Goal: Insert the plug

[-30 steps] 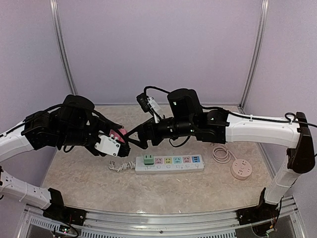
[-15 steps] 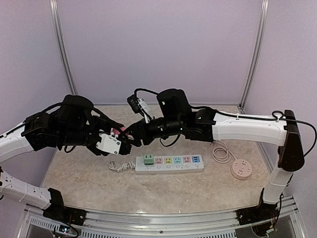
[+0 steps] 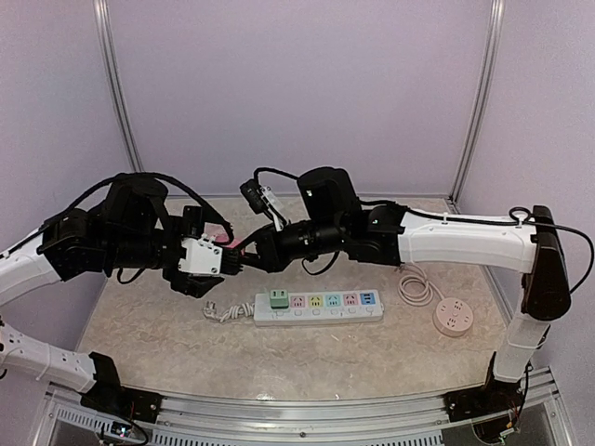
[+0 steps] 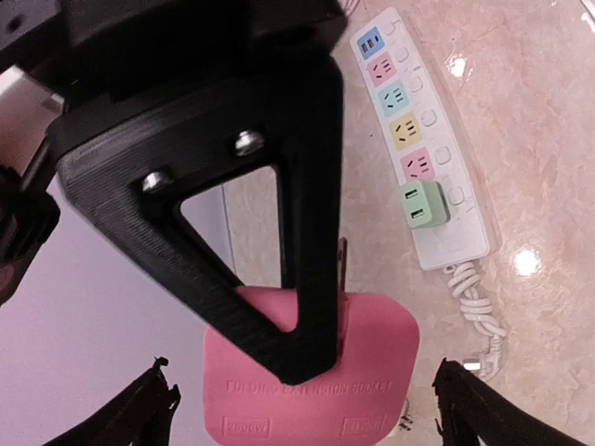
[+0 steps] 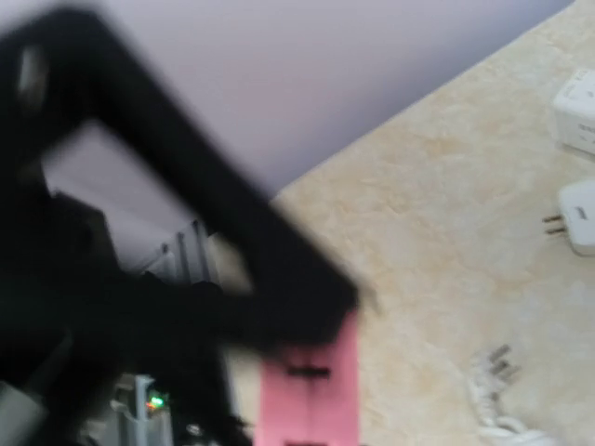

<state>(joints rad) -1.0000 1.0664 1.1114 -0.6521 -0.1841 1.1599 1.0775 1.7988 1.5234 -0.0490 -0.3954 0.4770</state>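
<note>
The pink plug (image 4: 311, 372), a flat square adapter with metal prongs, hangs in the air between both arms and shows faintly as a sliver (image 3: 233, 247) from above. My right gripper (image 3: 245, 259) is shut on it; one of its black triangular fingers (image 4: 279, 279) crosses the plug's face. My left gripper (image 4: 305, 401) is open, its fingertips (image 4: 153, 401) spread wide on either side of the plug without touching it. The right wrist view is blurred and shows the plug (image 5: 307, 390) under a dark finger. The white power strip (image 3: 321, 317) lies on the table below, a green adapter (image 3: 278, 298) in its leftmost socket.
The strip (image 4: 457, 163) has several coloured sockets. Its coiled cord and plug (image 3: 216, 309) lie at its left end. A round pink socket (image 3: 453, 318) with a coiled cable (image 3: 416, 286) sits at the right. A white adapter (image 5: 576, 218) lies on the table. Purple walls enclose the cell.
My right gripper has come in and shut on the pink plug. My left gripper, which held it, has opened wide.
</note>
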